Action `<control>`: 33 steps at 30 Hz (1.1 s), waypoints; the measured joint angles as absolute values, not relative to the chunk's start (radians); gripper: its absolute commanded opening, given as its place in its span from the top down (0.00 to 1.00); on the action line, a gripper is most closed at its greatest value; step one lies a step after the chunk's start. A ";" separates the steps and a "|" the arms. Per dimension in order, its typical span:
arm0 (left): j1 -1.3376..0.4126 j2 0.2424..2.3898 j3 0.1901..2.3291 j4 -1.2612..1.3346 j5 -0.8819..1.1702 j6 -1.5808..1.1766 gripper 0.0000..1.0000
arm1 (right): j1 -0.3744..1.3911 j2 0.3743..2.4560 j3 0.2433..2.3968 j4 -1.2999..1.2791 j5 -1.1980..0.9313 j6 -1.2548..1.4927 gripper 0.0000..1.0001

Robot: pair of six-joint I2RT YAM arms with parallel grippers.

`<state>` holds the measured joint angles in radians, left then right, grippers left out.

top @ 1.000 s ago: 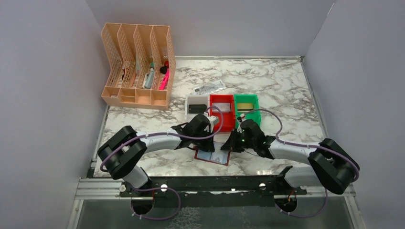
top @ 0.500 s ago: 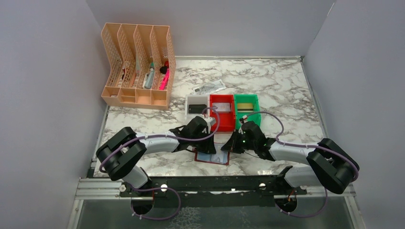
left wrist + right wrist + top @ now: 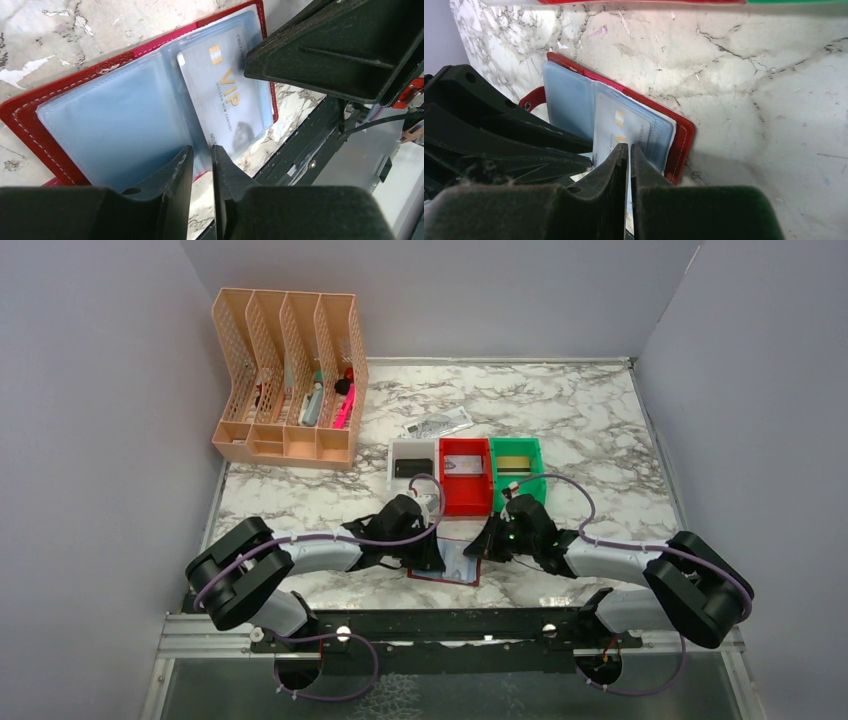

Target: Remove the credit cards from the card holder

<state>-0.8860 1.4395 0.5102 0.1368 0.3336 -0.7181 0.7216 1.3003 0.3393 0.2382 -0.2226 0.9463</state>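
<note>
Here the open card holder (image 3: 20, 107) holds a VIP card (image 3: 225, 100), with the right gripper (image 3: 629, 150) shut just over it. The left gripper (image 3: 201, 152) is nearly closed, and I cannot tell what, if anything, it grasps.

Top/wrist cams on card holder (image 3: 458, 565)

The pale card (image 3: 225, 100) in the card holder (image 3: 20, 117) reads "VIP".

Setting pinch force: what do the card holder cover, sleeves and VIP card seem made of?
The card holder cover looks like matte red leather or leatherette: pale stitching lines its edge. The sleeves look like soft, glossy, bluish clear plastic, slightly wrinkled. The VIP card seems stiff pale plastic with gold print; behind a sleeve, so its finish is unclear.
</note>
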 measured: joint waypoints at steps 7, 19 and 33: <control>-0.886 1.468 0.500 0.195 0.342 -0.758 0.85 | 0.722 1.299 0.336 0.243 -0.223 0.948 0.89; -0.886 1.497 0.482 0.272 0.377 -0.798 1.00 | 0.720 1.295 0.326 0.253 -0.223 0.953 0.89; -0.878 1.456 0.443 0.281 0.376 -0.799 1.00 | 0.720 1.258 0.322 0.213 -0.207 0.953 0.88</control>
